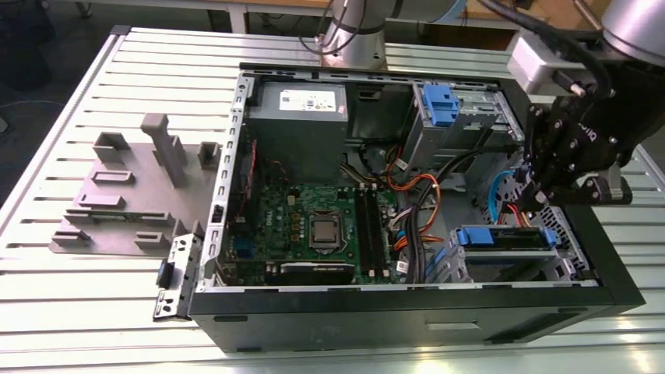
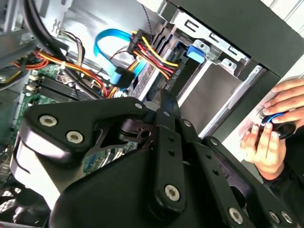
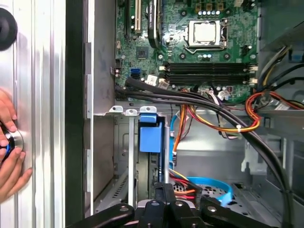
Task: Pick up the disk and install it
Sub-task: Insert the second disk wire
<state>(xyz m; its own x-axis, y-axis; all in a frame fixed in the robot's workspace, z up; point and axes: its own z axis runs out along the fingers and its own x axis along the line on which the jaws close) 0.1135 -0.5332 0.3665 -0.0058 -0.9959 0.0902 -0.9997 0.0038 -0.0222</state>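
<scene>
- The tool [image 1: 540,199] hung inside the open computer case [image 1: 416,312], beside the worktop's [image 1: 124,312] edge; its jaws were shut.
- The disk [image 1: 506,238] sat in the drive bay below the tool.
- A person's hands [image 2: 270,137] rested on the worktop outside the case.

The bench [image 1: 93,312] is a pale metal top of long ribbed slats running across, evenly lit with soft sheen along the ridges. Beyond its far edge, the floor [image 1: 62,31] lies dark grey and dull. At the back, toward the exterior view's right, a strip of light wooden furniture [image 1: 540,12] shows, with white table legs [image 1: 237,15] standing nearby.
</scene>
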